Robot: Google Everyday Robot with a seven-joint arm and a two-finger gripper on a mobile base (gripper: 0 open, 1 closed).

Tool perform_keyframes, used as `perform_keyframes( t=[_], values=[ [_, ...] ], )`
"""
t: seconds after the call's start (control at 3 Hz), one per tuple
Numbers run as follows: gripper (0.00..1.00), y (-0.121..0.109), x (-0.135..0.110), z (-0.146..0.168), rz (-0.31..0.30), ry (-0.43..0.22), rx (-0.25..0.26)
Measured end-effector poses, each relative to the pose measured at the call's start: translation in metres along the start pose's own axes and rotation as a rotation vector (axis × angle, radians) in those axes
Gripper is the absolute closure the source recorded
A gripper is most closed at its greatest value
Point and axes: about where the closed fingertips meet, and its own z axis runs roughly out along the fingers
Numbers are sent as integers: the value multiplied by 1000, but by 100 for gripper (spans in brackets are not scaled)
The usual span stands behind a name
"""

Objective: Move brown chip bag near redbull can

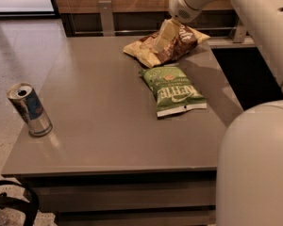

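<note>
Landmark for these notes: the green Kettle bag (173, 91), lying flat on the grey table (104, 121), white lettering face up. The brown chip bag (179, 47) lies just beyond the green bag toward the table's far edge. The two are close, perhaps touching at the near corner, I cannot tell. The brown bag is crumpled, with its pale yellow end just to the green bag's left and its dark brown middle straight behind the green bag. My gripper (161, 37) is down over the brown bag, behind the green bag and a little to its left, pale against the brown panel and slanting down and to the left. It overlaps the bag in this view. Whether it touches the bag I cannot tell, and I cannot make out the state of my grip from here either. My arm (254, 18) comes in from above and to the right of the green bag, its rounded wrist housing directly above the gripper. The redbull can (30, 109) stands well apart, far to the green bag's left and slightly nearer the camera, by the table's left edge. It is blue and silver, open top showing, leaning a little. A bare stretch of tabletop lies between can and green bag. My white body shell (254, 168) fills the corner right of the green bag and nearer the camera.
</note>
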Motion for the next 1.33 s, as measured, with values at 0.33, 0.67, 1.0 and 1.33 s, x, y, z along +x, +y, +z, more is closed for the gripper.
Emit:
perform_keyframes(
  t=[0.33,0.67,1.0,1.33],
  values=[
    [0,-4,14,38,7,44,-23],
    [0,0,31,65,7,103,-47],
    [0,3,37,80,-8,132,-66],
    [0,10,37,93,-40,151,-96]
  ],
)
